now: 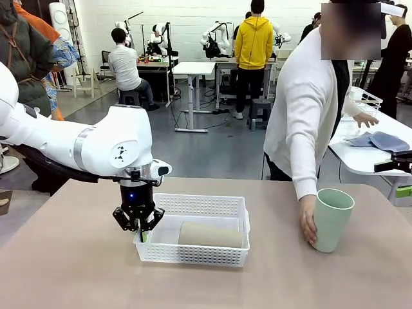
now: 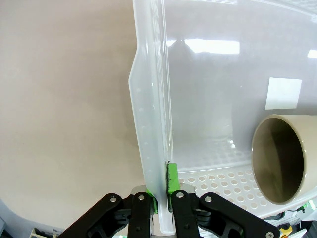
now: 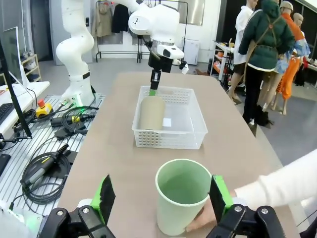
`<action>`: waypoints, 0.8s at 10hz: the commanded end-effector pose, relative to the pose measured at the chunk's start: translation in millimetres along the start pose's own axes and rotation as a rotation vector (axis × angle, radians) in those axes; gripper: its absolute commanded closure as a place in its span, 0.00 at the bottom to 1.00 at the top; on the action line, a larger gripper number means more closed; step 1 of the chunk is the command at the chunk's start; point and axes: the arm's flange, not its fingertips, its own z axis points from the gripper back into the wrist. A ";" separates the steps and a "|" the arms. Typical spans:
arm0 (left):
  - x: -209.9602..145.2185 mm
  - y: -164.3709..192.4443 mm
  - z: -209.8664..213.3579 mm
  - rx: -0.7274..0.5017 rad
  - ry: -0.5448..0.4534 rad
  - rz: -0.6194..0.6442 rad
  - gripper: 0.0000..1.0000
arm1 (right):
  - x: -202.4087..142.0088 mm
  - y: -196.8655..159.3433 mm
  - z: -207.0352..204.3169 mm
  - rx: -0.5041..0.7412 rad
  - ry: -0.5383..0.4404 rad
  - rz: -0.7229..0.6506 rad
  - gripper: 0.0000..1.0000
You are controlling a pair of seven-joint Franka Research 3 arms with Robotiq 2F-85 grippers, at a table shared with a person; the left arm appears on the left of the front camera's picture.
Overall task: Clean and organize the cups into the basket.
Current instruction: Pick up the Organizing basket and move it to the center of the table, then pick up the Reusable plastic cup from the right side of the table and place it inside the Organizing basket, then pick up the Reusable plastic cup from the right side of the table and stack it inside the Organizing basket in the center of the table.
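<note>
Left tool [image 1: 143,233]: jaws pinched tight on the end wall of the white basket [image 1: 193,257], one green pad on either side of the rim. Tan cup [image 1: 209,234] lies on its side in the basket, just beside this tool, mouth turned toward it.

Right tool [image 3: 162,192]: spread wide, gripping nothing. Mint cup [image 3: 182,203] stands upright on the tabletop [image 1: 77,270] just ahead, beyond and below its fingertips. A person's hand [image 1: 308,225] rests against the cup.
</note>
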 end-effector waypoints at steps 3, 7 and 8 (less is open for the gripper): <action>-0.4 -1.0 1.2 0.000 -0.005 -0.002 1.00 | -1.4 1.5 0.3 0.009 0.002 0.001 0.00; -0.4 -1.0 1.2 0.000 -0.005 -0.002 1.00 | -1.4 1.5 0.3 0.009 0.002 0.001 0.00; -0.4 -1.0 1.2 0.000 -0.005 -0.002 1.00 | -1.4 1.5 0.3 0.009 0.002 0.001 0.00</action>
